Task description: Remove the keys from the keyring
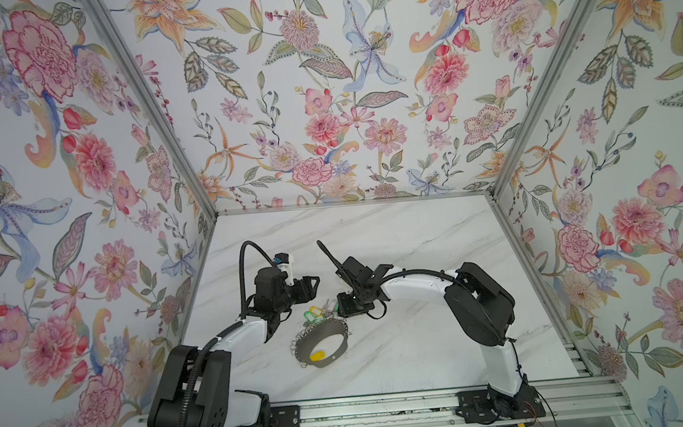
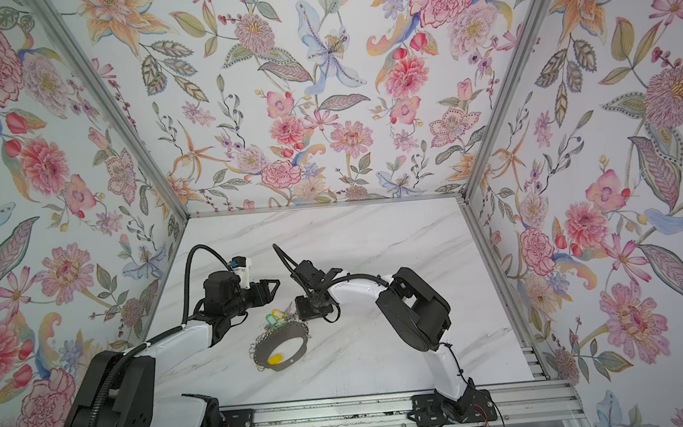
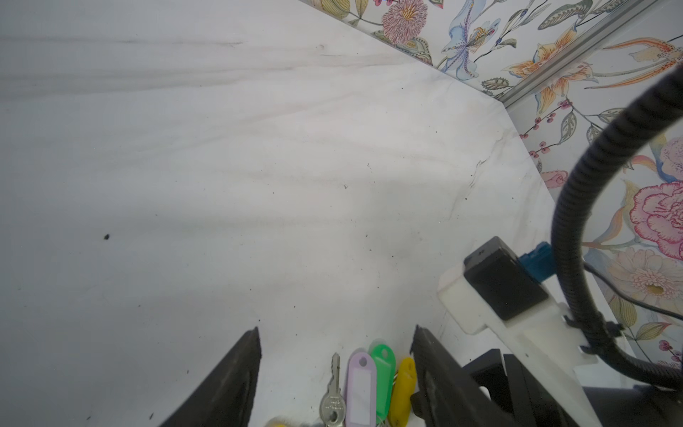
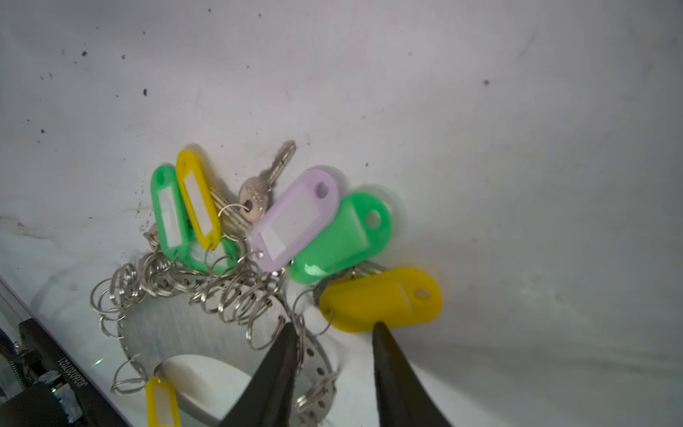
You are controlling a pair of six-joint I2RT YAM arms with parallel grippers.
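**A:** Where does the keyring lie, seen from above?

**B:** In both top views the keyring (image 1: 332, 328) (image 2: 288, 331) lies flat on the table (image 1: 418, 258), between my arms. The keys (image 1: 313, 312) (image 2: 275, 316) bunch at its far edge, and a lone yellow tag (image 1: 317, 355) (image 2: 276, 358) lies at its near side. My left gripper (image 1: 316, 282) (image 2: 275, 284) is just beyond the bunch. My right arm bends down over the bunch's right side.

**A:** And your left wrist camera?

**B:** My left gripper (image 3: 335, 328) stands wide open, with nothing in it. Between its fingers a silver key (image 3: 333, 395), a lilac tag (image 3: 360, 392), a green tag (image 3: 384, 377) and a yellow tag (image 3: 404, 388) lie side by side on the table.

**A:** The right wrist?

**B:** My right gripper (image 4: 332, 325) is partly open and grips nothing. One fingertip (image 4: 286, 336) is over the keyring's rim, the other at the yellow tag's (image 4: 384, 299) edge. Whether it touches, I cannot tell. The lilac tag (image 4: 295, 218) and green tag (image 4: 343, 236) fan out beyond, with wire loops (image 4: 236, 295) crowding the rim.
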